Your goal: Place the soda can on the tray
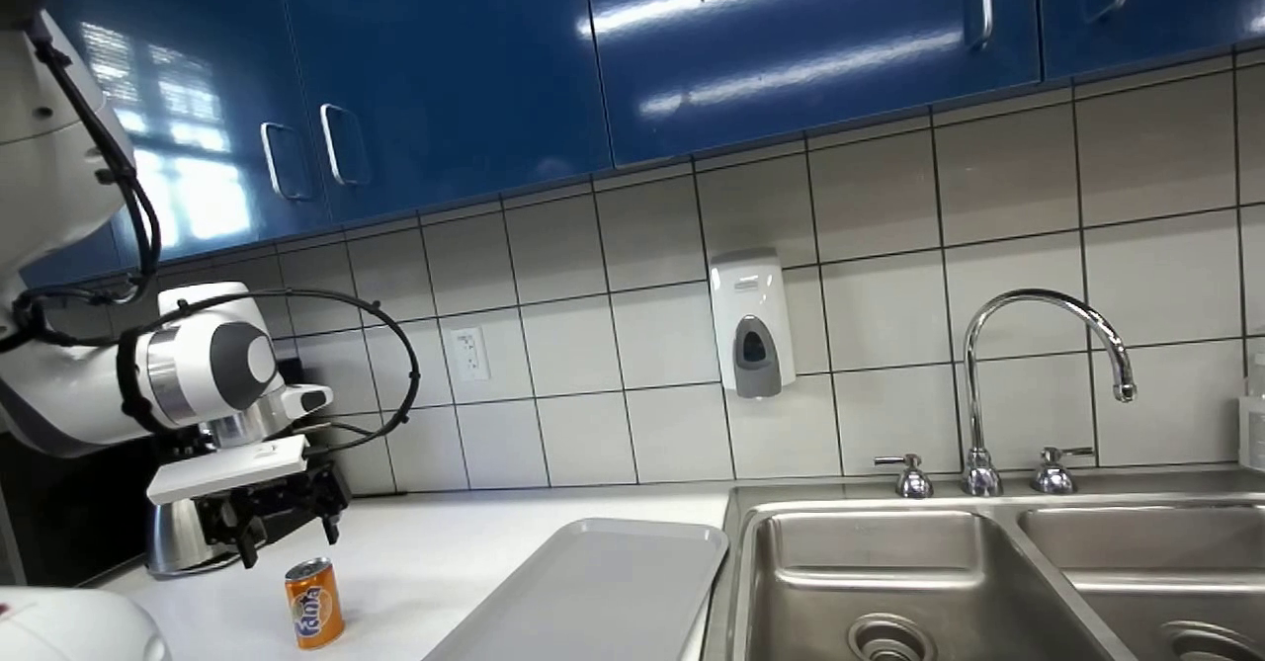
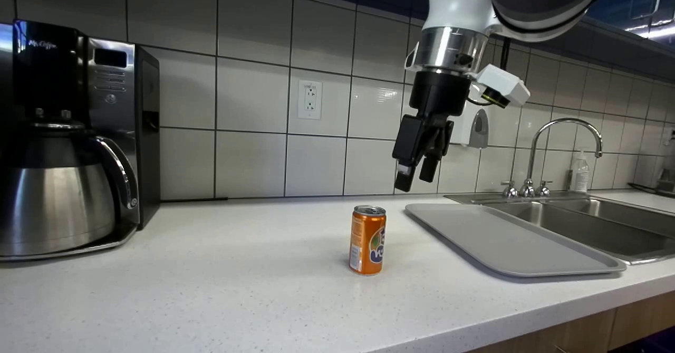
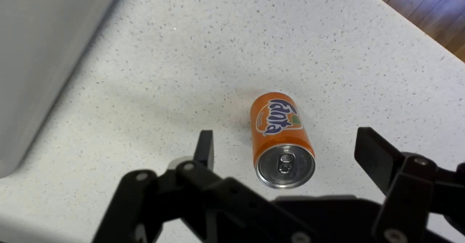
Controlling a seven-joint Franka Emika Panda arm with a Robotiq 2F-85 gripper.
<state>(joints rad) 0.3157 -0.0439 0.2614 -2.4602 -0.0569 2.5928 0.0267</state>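
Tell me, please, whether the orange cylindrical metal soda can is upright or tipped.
Upright: in both exterior views, the orange cylindrical metal soda can stands base-down on the flat white speckled countertop, round silvery top uppermost.

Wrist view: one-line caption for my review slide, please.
Orange soda can upright on the speckled counter, framed by the open gripper, part of the grey tray at left.

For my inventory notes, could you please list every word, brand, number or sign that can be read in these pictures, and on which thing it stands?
"Fanta": on the can.
"Mr. Coffee": on the coffee maker.
Too small or blurred to read: the fine print on the can, the panel marks on the coffee maker, and any lettering on the dispenser, outlet and bottle.
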